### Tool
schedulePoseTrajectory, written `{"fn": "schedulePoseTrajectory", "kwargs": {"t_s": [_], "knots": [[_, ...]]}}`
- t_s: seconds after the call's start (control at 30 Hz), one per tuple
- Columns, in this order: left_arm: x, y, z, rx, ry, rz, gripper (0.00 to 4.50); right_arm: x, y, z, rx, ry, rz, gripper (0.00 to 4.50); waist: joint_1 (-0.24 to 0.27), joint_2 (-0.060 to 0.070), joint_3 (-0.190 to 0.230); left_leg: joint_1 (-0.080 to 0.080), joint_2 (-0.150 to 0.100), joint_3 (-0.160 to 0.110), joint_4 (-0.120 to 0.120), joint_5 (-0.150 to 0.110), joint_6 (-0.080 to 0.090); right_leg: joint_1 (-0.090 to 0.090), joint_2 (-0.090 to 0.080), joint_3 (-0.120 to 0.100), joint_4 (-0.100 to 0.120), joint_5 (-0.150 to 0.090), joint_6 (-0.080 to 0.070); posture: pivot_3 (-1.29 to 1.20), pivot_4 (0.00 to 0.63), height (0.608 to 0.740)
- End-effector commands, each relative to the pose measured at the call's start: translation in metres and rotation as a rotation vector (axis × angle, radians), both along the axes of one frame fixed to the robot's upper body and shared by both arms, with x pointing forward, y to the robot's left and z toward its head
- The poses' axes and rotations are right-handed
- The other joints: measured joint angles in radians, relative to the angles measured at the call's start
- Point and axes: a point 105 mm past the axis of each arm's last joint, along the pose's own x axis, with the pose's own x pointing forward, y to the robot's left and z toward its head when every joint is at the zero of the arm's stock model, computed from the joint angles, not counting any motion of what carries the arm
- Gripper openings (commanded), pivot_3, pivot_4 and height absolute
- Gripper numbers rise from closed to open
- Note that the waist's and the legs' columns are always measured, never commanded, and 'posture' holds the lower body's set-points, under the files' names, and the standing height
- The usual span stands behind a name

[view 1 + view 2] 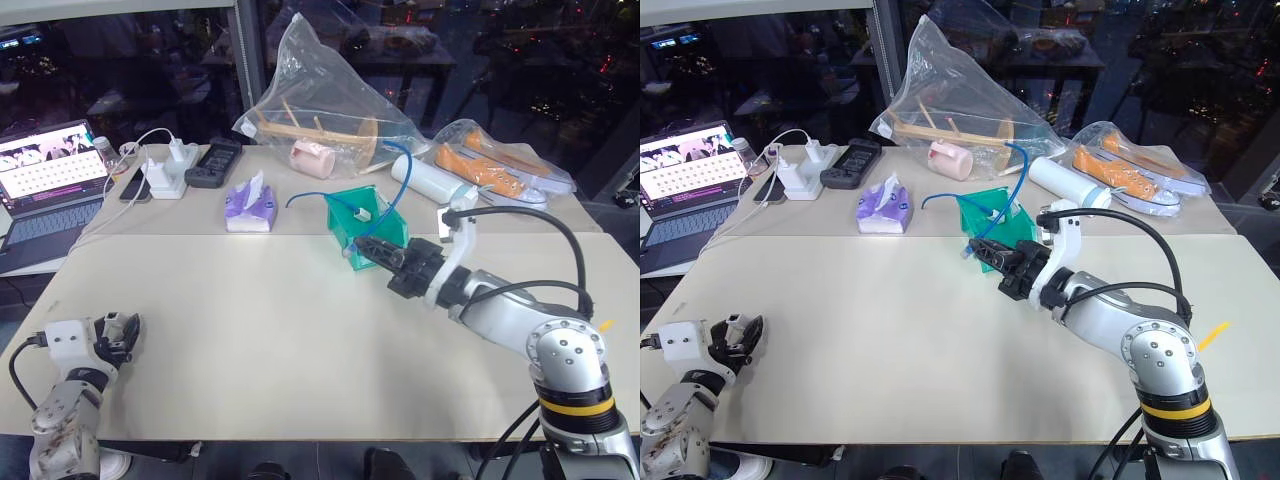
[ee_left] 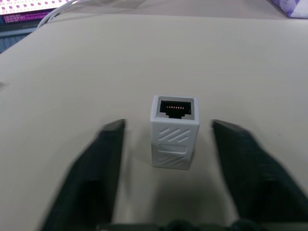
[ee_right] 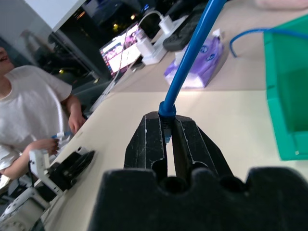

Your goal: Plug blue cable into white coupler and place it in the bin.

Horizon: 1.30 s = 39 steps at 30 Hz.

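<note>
At the table's near left edge, the left gripper (image 2: 168,144) is standing partly open around the white coupler (image 2: 174,131), one black finger (image 2: 91,168) on each side with bare table showing between each finger and the block, so nothing is being pinched yet. The coupler is standing upright on its end with its open socket facing up. Toward 2 o'clock across the table, the right gripper (image 1: 382,254) is clamping shut on the plug end of the blue cable (image 3: 192,45), the cable arching back over the bin (image 1: 372,235) just behind it. As I judge it, the left arm is plainly the nearer one to the coupler, and the plug must approach its socket end.
</note>
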Motion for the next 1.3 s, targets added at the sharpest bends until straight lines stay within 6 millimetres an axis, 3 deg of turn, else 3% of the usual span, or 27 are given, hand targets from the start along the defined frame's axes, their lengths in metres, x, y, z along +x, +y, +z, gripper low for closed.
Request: {"fn": "schedulePoseTrajectory", "kwargs": {"t_s": [0.03, 0.1, 0.17, 0.3, 0.33, 0.4, 0.5, 0.67, 0.93, 1.3], "knots": [[0.005, -0.015, 0.019, 0.024, -0.035, -0.072, 0.95, -0.004, -0.005, 0.010, 0.011, -0.043, -0.019, 0.00, 0.000, 0.000, 0.000, 0.000, 0.000, 0.000, 0.000, 0.000, 0.000, 0.000, 0.000, 0.000, 0.000, 0.000, 0.000, 0.00, 0.150, 0.740], [0.014, -0.029, 0.030, 0.084, -0.042, -0.161, 0.62, -0.004, -0.005, 0.010, 0.009, -0.045, -0.025, 0.00, 0.001, 0.000, 0.000, 0.000, 0.000, 0.000, 0.000, 0.000, 0.000, 0.000, 0.000, 0.000, 0.000, 0.000, 0.000, 0.00, 0.150, 0.740], [0.033, -0.064, 0.048, 0.132, -0.057, -0.339, 0.62, -0.003, -0.007, 0.010, 0.010, -0.053, -0.042, 0.00, 0.005, 0.000, 0.000, 0.000, 0.000, 0.000, 0.000, 0.000, 0.000, 0.000, 0.000, 0.000, 0.000, 0.000, 0.000, 0.00, 0.150, 0.740], [0.056, -0.169, 0.085, 0.159, -0.073, -0.826, 0.62, -0.001, -0.013, 0.008, 0.029, -0.064, -0.099, 0.00, 0.021, -0.001, 0.001, -0.001, 0.000, -0.001, 0.001, 0.001, -0.001, 0.001, 0.000, -0.002, 0.000, 0.001, 0.000, 0.00, 0.150, 0.740], [0.057, -0.182, 0.087, 0.164, -0.065, -0.891, 0.62, -0.001, -0.014, 0.007, 0.031, -0.063, -0.107, 0.00, 0.019, -0.001, 0.000, -0.001, 0.000, -0.001, 0.001, 0.001, -0.001, 0.002, 0.000, -0.002, 0.000, 0.001, 0.000, 0.00, 0.150, 0.740], [0.062, -0.205, 0.083, 0.283, -0.023, -0.983, 0.62, -0.001, -0.016, 0.003, 0.042, -0.058, -0.136, 0.00, 0.005, 0.000, 0.000, -0.001, 0.000, -0.001, 0.001, 0.001, -0.001, 0.002, 0.000, -0.002, 0.000, 0.003, 0.001, 0.00, 0.150, 0.740], [0.064, -0.240, 0.079, 0.327, 0.020, -1.112, 0.62, -0.002, -0.020, -0.003, 0.050, -0.049, -0.187, 0.00, -0.030, 0.000, 0.000, -0.001, 0.000, 0.001, -0.001, 0.000, 0.000, 0.000, 0.000, -0.002, 0.000, 0.003, 0.001, 0.00, 0.150, 0.740], [0.049, -0.300, 0.066, 0.296, 0.097, -1.335, 0.62, 0.003, -0.028, -0.023, 0.049, 0.015, -0.319, 0.00, -0.029, 0.000, 0.000, -0.002, 0.000, 0.001, -0.001, 0.000, 0.000, -0.002, 0.000, -0.002, -0.001, 0.003, 0.001, 0.00, 0.150, 0.740], [0.029, -0.337, 0.041, 0.262, 0.267, -1.438, 0.62, -0.009, -0.024, -0.065, 0.004, 0.180, -0.350, 0.00, -0.024, 0.000, 0.000, -0.001, -0.001, 0.001, 0.000, -0.002, 0.003, -0.001, 0.000, -0.002, 0.000, 0.003, 0.001, 0.00, 0.150, 0.740], [0.029, -0.343, 0.036, 0.245, 0.313, -1.408, 0.62, -0.027, -0.013, -0.082, -0.006, 0.281, -0.259, 0.00, -0.023, 0.000, 0.000, -0.001, -0.001, 0.001, 0.000, -0.002, 0.003, -0.001, 0.000, -0.002, 0.000, 0.003, 0.001, 0.00, 0.150, 0.740]]}}
